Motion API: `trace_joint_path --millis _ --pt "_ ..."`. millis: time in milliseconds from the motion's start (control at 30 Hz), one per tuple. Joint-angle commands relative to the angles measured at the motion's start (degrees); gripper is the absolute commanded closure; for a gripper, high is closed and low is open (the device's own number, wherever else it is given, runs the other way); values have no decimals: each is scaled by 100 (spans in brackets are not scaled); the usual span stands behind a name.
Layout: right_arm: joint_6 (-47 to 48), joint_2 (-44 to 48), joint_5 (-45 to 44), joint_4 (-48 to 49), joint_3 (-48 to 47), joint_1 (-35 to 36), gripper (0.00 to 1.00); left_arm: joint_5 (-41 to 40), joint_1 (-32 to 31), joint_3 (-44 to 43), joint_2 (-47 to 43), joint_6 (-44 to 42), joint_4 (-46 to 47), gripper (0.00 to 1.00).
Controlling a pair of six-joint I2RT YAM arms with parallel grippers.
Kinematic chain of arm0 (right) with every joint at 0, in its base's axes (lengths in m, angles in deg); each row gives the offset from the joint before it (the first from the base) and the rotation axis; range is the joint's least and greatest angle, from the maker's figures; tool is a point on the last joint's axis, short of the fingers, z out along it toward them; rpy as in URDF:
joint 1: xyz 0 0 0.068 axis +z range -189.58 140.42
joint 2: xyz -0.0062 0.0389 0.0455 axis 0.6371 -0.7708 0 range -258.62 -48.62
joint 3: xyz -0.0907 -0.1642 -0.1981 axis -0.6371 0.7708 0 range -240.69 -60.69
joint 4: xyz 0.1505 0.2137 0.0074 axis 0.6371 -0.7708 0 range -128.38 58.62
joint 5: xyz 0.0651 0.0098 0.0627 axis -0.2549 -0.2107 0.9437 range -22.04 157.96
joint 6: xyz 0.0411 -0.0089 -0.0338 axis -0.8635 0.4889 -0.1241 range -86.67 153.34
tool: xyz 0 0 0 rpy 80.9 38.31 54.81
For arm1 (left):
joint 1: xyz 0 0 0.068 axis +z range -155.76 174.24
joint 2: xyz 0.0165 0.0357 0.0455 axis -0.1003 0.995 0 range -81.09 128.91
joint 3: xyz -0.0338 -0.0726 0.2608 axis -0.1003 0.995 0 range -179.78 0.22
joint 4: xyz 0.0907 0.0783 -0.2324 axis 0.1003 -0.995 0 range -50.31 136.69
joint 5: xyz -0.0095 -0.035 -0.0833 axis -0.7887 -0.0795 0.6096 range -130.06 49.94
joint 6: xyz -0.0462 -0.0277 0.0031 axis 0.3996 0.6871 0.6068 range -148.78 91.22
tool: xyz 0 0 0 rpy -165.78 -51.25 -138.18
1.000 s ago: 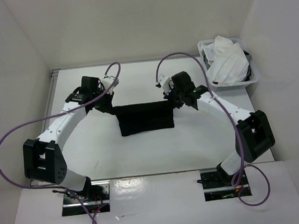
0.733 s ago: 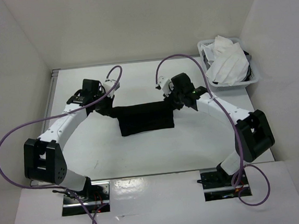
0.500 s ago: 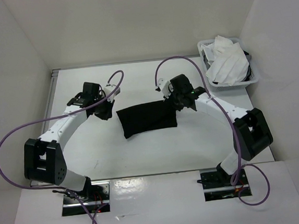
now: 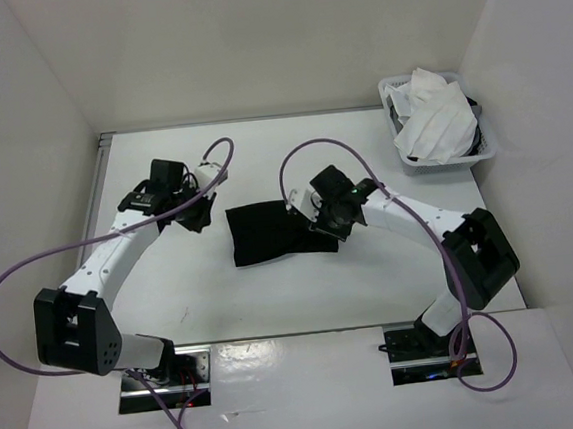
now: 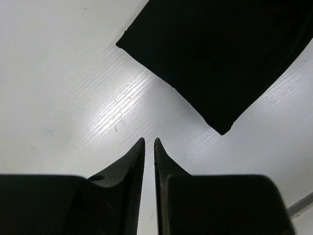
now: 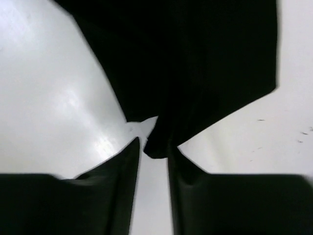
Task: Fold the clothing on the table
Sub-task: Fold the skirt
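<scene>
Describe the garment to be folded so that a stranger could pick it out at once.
Look at the white table. Near its middle lies the clothing, flat. It is black fabric; the cloth in the far-right basket is mostly white.

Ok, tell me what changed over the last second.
Left tool let the clothing go and now sits clear of it; the clothing, earlier stretched between both tools, lies tilted on the table. Right tool swung nearer and leftward over its right edge, jaws parted. Basket and white cloth unchanged.

clothing point(image 4: 268, 231) on table point(image 4: 273, 291) | ahead and right of left gripper point(image 5: 149, 142), apart | one corner reaches between right gripper point(image 6: 152, 144) fingertips, rest spreads ahead | basket point(image 4: 487, 143) well ahead and right of right gripper
</scene>
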Motion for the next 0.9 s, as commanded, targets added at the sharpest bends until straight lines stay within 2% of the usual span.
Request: trace_joint_path --millis 0,133,267,300,433,600,867 --pt "223 12 -6 -672 76 154 63 13 14 52 -241 -190 -82 81" --pt "565 118 46 -1383 24 206 38 -110 14 52 -381 -190 -135 81" --pt "794 364 299 -2015 -187 206 25 29 75 -71 -618 11 -248 79" --pt "873 486 553 -2104 -292 206 18 126 180 -124 -697 12 -249 79" --pt "628 724 442 -1562 -399 206 6 408 366 -361 -838 389 -363 76" --pt "84 778 328 -386 -197 206 6 680 418 -414 -900 890 -478 75" --pt "21 128 222 65 -197 259 9 628 418 -54 -961 1023 -250 75"
